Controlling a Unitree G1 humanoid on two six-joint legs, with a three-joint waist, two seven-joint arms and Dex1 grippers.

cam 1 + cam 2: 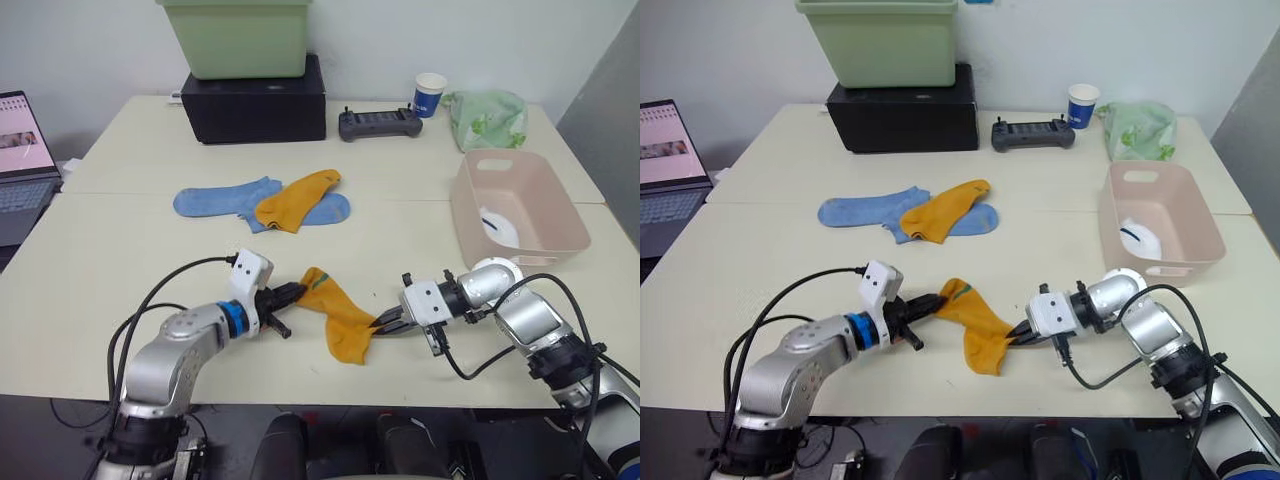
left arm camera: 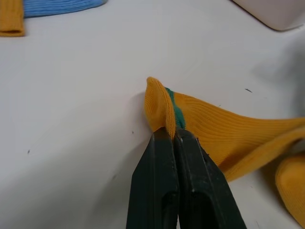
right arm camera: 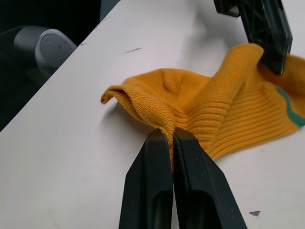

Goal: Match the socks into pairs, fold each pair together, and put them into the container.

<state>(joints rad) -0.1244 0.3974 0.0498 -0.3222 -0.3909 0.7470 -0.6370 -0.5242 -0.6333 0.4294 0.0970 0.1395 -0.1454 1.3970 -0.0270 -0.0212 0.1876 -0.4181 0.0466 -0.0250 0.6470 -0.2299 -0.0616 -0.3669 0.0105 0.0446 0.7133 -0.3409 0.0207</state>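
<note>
Sock in work: mustard-orange knit ankle sock with a small green mark, crumpled on the pale cream worktop near its front edge, between the two arms.
Left pincer: closed on the sock's green-marked end; fingers pressed together with knit pinched at the tips.
Right pincer: closed on a fold at the sock's other end, fingers clamped on the fabric.
Other socks: second mustard-orange sock lies across two light blue knit socks, touching them, mid-worktop, well apart from the held one.
Container: pale pink rectangular plastic tub at the right side of the worktop, near the right arm; something white lies inside, can't tell its exact shape.
Back of worktop: pale green bin on top of a black box.
</note>
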